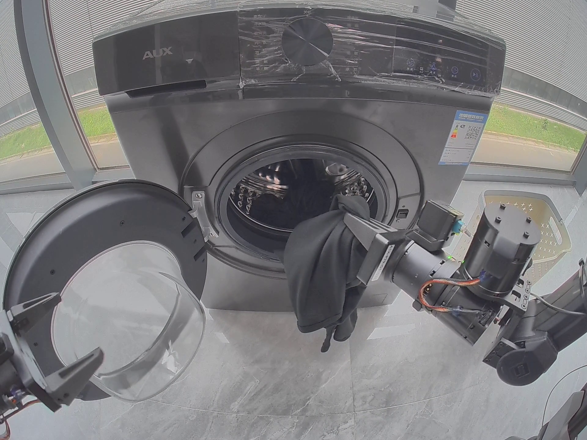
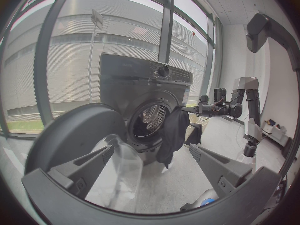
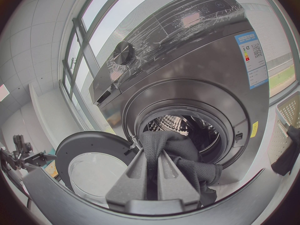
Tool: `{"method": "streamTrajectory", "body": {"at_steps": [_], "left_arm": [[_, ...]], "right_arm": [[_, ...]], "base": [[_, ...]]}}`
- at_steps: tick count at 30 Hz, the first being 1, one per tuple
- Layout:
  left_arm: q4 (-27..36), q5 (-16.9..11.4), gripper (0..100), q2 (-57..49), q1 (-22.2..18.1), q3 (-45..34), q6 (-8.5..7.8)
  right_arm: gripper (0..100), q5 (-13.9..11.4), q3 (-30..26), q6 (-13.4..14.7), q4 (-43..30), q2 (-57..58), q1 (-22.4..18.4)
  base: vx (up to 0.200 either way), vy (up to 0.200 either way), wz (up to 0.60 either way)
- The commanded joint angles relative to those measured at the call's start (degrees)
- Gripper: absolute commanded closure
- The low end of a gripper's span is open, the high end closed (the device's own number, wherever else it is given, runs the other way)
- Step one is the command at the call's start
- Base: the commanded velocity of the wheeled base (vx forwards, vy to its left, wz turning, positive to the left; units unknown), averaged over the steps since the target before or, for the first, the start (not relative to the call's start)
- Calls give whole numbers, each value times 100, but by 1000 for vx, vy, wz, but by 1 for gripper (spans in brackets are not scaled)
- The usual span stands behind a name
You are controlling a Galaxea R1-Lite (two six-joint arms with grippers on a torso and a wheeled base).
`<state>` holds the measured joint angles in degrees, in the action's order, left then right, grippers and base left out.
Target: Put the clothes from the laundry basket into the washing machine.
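Black garment (image 1: 321,270) pinched tight in the right gripper (image 1: 356,222), draping down from 4 o'clock on the washing machine (image 1: 293,123) drum mouth! Left gripper (image 1: 73,328) spread wide at 8 o'clock, by the swung-out door (image 1: 104,227). Laundry basket (image 1: 544,227) sits at 3 o'clock.

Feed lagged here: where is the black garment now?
Head view, centre: the garment hangs from the shut right pincer, right in front of the opening of the washer and right of its open door.
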<state>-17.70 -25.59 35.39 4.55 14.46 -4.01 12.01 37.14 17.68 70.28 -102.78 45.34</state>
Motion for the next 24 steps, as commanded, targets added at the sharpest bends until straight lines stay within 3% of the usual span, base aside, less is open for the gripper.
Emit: {"method": "streamTrajectory", "body": {"at_steps": [1,5,7,14,24], "left_arm": [[-1209,159,0,2367,1620,92,58],[-1649,889,0,3158,2613,268,375],[-1974,1073,0,3571,2841,338,454],[-3090,1126,0,4811,2999,532,471],[-3248,1038,0,5804,3219,664,471]], "right_arm": [[100,82,592,298,-23,-295,116],[100,91,742,298,-252,-322,116],[100,109,786,298,-287,-322,107],[100,162,909,298,-322,-357,89],[100,162,961,298,-304,-392,125]], "base": [[0,0,0],[0,0,0],[0,0,0],[0,0,0],[0,0,0]]}}
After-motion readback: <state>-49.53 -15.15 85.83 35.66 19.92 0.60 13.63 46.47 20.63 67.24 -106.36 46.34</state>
